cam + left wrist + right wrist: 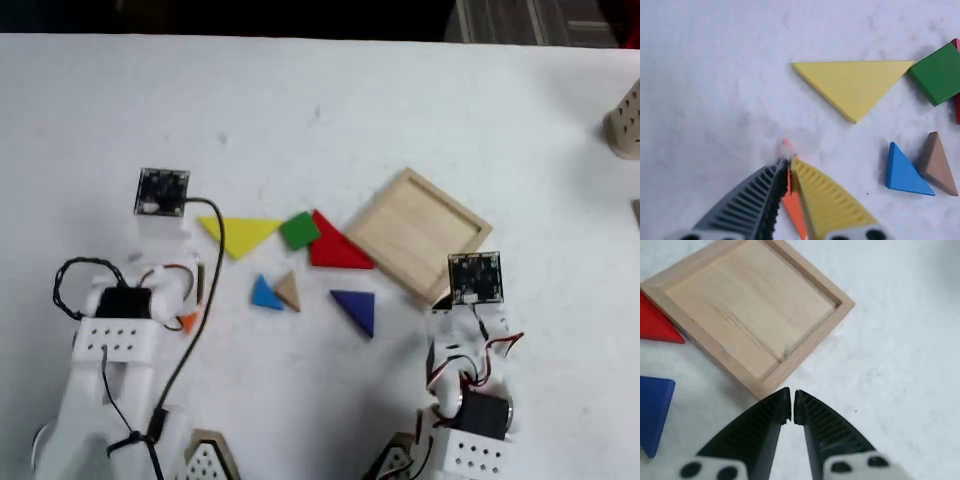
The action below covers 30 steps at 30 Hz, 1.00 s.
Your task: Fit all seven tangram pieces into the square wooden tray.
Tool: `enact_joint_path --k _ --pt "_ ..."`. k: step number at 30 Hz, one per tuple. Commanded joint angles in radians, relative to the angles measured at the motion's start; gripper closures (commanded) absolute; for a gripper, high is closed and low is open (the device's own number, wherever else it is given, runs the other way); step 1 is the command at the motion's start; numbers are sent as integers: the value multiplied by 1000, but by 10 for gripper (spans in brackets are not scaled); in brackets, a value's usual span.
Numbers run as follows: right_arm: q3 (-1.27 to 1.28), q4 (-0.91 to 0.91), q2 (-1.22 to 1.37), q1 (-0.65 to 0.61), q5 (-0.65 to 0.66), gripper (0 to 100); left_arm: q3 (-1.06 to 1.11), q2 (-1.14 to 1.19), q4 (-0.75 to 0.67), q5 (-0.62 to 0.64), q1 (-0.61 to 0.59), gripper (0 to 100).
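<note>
Left claw (788, 167) gripping; right claw (792, 406) closed

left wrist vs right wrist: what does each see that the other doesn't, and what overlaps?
Left wrist, not right wrist: left gripper shut on an orange piece, plus yellow triangle, green square, light blue triangle and tan triangle.
Right wrist, not left wrist: right gripper shut and empty, the tray with nothing in it, and dark blue triangle.
Both: white table and red triangle, a sliver at the frame edge in left wrist.
</note>
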Motion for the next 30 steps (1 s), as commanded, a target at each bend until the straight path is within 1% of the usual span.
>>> enact_joint_path --k 1,3,5,7,11,13,15,17,18,21,22,25,28,30 --pt "-143 38 -1 -2 28 980 -5 2 -29 14 -1 822" --pt "-207 58 41 -1 28 958 -5 2 -29 14 -1 775" --pt "-273 61 130 -1 25 938 -5 2 -29 14 -1 754" --pt "-350 54 272 -2 23 939 -5 2 -29 14 -1 755" --pt "-577 61 650 -10 21 947 -5 2 -31 14 -2 755" --pt "-671 62 839 -50 21 946 -5 2 -31 12 -16 755" --pt "-726 58 1004 -99 20 946 -5 5 -61 12 -50 755" --pt "-760 54 1142 -177 34 946 -3 10 -95 12 -87 755" --pt "-776 44 1204 -213 68 945 5 10 -114 12 -101 755" --pt "-827 -7 1362 -274 267 945 46 10 -187 12 -107 755" --pt "-855 -22 1414 -291 290 945 55 10 -203 12 -107 755" --pt "-951 -28 1550 -305 292 924 58 10 -213 12 -107 755" --pt "-1026 -30 1670 -306 293 840 58 10 -213 11 -107 755" --pt "-1060 -31 1735 -309 324 809 58 10 -213 9 -105 755"
